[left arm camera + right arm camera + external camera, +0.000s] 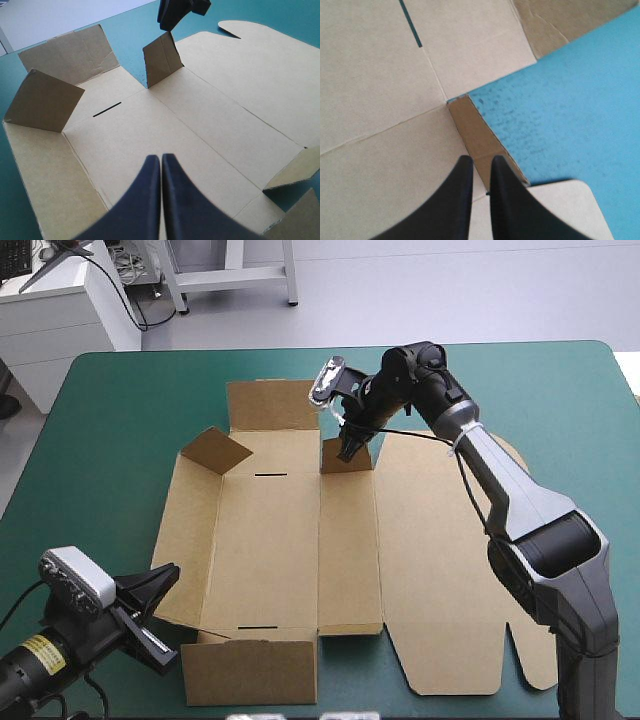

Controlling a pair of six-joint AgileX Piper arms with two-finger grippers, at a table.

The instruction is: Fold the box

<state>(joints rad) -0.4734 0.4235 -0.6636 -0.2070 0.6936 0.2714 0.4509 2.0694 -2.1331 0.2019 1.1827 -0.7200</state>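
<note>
Box (290, 540) of brown board, as we found it at the middle of the teal-green table (120, 420). Most panels lay flat, the widest spread toward the table's right edge. The wall (250, 672) nearest the table's near edge stood raised. A triangular flap (215, 450) stood upright on the side toward the far-left corner, and a small flap (345, 458) toward the far edge. The right gripper (350, 447) was just above the small flap, its black fingers all but closed. The left gripper (170, 575), fingers pressed together and empty, hovered toward the table's near-left corner.
</note>
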